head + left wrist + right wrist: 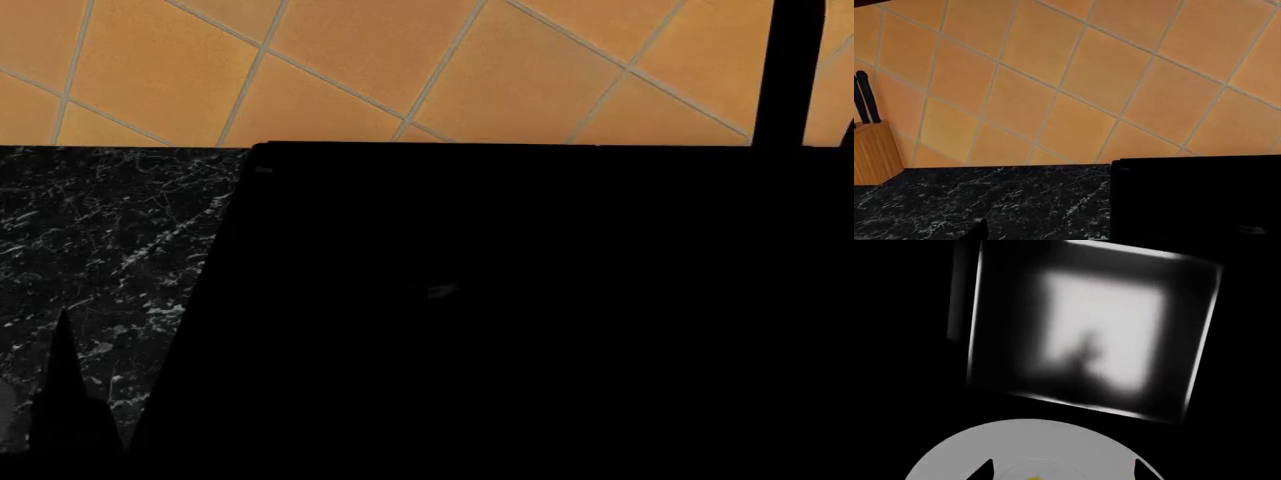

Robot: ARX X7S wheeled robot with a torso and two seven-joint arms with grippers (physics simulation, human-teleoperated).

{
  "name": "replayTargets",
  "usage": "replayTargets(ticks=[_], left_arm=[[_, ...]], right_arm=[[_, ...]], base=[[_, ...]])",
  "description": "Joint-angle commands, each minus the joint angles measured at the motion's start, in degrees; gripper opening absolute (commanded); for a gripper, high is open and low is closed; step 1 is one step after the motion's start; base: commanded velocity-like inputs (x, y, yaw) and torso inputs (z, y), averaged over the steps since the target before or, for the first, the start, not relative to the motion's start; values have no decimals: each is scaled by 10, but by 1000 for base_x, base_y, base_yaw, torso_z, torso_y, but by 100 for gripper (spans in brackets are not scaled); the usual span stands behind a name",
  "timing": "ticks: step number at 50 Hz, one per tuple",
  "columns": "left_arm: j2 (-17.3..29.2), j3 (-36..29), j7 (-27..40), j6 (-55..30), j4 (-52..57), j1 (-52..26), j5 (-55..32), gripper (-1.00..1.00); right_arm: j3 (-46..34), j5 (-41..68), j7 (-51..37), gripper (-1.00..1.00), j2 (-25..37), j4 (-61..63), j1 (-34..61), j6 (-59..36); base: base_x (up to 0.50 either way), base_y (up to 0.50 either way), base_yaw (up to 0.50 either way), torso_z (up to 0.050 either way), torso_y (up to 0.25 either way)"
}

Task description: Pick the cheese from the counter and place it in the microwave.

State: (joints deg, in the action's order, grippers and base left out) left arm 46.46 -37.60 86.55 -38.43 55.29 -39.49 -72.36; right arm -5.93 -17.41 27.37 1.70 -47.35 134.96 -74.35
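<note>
The right wrist view looked into a dark box, most likely the microwave [1087,335], with a grey back wall lit in the middle and black all around. On its floor lay a pale round plate [1034,445]. At the very edge of that picture a small yellow bit, the cheese [1033,478], showed over the plate, between the two dark tips of the right tool [1064,471]. The tips stood well apart, yet whether they held the cheese could not be told, since only a sliver of it showed.

In the head view a large black body [534,320] filled most of the frame, with the marbled black bench [107,240] beside it and an orange tiled wall [400,60] behind.

The left wrist view showed the same bench [987,205], a wooden knife block [874,155] with dark handles against the wall, and the black body [1194,200]. Only a dark tip of the left tool [977,231] showed, so its state could not be told.
</note>
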Motion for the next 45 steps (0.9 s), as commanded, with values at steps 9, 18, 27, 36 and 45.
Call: replayTargets(ticks=[9,18,27,36,45], left_arm=[[-8,21,-34,20,-2,1,-19,100],[-8,22,-34,20,-3,4,-14,100],[-10,22,-31,17,-3,2,-17,100],[-3,27,-33,19,-2,3,-18,100],[2,33,-32,22,-4,2,-21,100]], right_arm=[[10,-33,49,100,-17,49,0,-30],[-18,-68,114,100,-17,107,0,-55],[-27,-160,252,100,-17,213,0,-126],[-56,-312,428,100,-17,263,0,-156],[-38,-526,626,100,-17,312,-40,-156]], base=[[0,0,0,0,0],[0,0,0,0,0],[0,0,0,0,0],[0,0,0,0,0],[0,0,0,0,0]])
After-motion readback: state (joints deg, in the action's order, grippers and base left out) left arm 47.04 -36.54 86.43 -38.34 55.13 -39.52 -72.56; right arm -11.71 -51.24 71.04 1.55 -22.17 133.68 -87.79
